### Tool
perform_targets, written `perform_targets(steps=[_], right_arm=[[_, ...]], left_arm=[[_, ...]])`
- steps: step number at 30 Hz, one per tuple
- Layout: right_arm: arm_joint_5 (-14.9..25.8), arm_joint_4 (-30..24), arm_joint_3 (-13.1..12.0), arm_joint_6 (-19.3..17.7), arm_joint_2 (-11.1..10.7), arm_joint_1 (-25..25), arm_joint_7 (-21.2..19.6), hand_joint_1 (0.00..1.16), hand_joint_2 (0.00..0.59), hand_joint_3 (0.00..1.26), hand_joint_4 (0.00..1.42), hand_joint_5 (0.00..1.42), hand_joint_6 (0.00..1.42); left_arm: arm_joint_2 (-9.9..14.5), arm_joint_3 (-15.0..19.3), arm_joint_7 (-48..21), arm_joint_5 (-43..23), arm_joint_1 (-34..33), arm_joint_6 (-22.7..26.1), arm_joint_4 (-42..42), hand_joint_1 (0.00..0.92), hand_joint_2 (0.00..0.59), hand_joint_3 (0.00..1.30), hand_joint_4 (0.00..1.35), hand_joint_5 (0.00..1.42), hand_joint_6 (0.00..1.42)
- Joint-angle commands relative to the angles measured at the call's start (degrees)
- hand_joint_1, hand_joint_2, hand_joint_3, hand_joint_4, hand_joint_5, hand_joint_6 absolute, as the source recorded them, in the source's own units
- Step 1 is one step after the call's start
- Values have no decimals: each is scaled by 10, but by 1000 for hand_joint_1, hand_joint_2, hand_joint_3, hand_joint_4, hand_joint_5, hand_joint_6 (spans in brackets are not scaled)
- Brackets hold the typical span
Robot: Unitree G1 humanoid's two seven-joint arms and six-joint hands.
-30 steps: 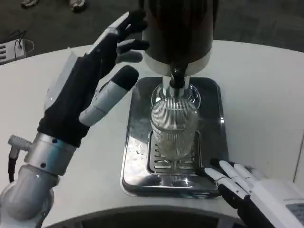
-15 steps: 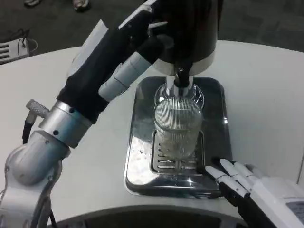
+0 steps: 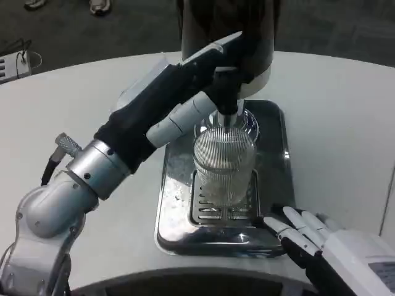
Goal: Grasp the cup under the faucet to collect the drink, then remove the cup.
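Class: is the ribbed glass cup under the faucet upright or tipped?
Upright: the ribbed glass cup stands on the drip tray grate, directly below the faucet.

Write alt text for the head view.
The robot's left hand reaches to the faucet of a dark dispenser, above a ribbed clear cup standing on a metal drip tray. Its right hand hovers near the tray's near right corner.

A clear ribbed glass cup (image 3: 224, 163) stands upright on the steel drip tray's (image 3: 274, 185) grate — directly beneath the black faucet (image 3: 226, 105).
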Motion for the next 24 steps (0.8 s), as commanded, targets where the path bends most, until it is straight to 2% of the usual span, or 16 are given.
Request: perform_targets(steps=[1, 17, 19, 20, 24], right_arm=[[9, 1, -3, 4, -4, -2, 2, 512, 483, 120, 0, 15, 0], [33, -5, -20, 10, -5, 14, 0, 502, 488, 124, 0, 15, 0], [37, -5, -22, 13, -4, 16, 0, 499, 488, 64, 0, 22, 0], [50, -4, -27, 20, 1, 18, -2, 495, 483, 13, 0, 25, 0], [111, 8, -46, 61, 14, 16, -1, 477, 436, 0, 0, 26, 0]], left_arm=[[4, -7, -10, 16, 0, -10, 31, 0, 65, 162, 109, 249, 309], [29, -62, -30, 96, -32, -64, 81, 0, 46, 123, 51, 179, 243], [32, -66, -33, 102, -34, -71, 82, 0, 34, 121, 45, 169, 224], [35, -70, -34, 107, -35, -76, 83, 0, 28, 121, 37, 164, 212], [41, -81, -38, 118, -36, -91, 88, 0, 1, 121, 33, 154, 190]])
